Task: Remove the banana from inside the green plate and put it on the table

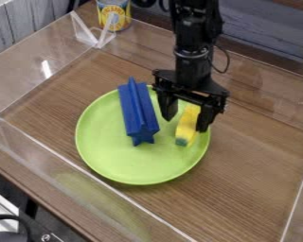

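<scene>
Jaws spread astride banana near green plate right rim; bare table beyond.

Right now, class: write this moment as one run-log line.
phase: approach | gripper: open, pointing down, straddling banana | banana: lying in green plate, not lifted | blue block: in plate, untouched | table: banana not there yet

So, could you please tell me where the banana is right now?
The banana lies in the right part of the green plate, right of the blue block, with the open hand straddling its upper end.
</scene>
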Available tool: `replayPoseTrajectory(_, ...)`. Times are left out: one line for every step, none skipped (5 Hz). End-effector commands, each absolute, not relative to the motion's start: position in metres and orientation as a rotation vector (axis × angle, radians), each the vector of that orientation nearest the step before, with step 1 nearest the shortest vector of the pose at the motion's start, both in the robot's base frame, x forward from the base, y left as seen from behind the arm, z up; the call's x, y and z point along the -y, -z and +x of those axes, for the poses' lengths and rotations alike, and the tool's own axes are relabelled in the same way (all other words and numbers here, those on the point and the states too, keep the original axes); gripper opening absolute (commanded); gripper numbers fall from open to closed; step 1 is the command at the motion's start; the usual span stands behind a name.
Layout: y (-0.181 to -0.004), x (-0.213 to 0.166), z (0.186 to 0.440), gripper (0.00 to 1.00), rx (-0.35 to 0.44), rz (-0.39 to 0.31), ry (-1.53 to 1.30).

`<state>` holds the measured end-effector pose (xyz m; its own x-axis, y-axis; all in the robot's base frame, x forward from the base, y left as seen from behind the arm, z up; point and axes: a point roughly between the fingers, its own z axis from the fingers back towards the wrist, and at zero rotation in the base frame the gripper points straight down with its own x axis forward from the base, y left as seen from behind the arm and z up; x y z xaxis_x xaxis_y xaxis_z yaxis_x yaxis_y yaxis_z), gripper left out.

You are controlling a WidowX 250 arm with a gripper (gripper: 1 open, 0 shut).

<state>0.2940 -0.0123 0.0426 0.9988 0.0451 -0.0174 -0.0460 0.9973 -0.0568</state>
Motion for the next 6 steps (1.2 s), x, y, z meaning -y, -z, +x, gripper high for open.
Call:
replayPoseTrajectory(-0.045, 0.011, 0.299, 1.0, 0.018, -0.067, -0.05)
replayPoseTrajectory(-0.042, 0.01, 0.299, 0.0, 0.021, -0.075, -0.048)
replayPoseTrajectory(-0.044, 0.01, 0.3, 0.0, 0.023, -0.079, -0.045)
replayPoseTrajectory(-0.048, 0.009, 0.302, 0.0, 0.027, -0.083, -0.045)
replayPoseTrajectory(-0.053, 0.009, 0.304, 0.0, 0.032, -0.088, -0.047)
replayPoseTrajectory(-0.058, 0.008, 0.306, 0.0, 0.038, -0.092, -0.049)
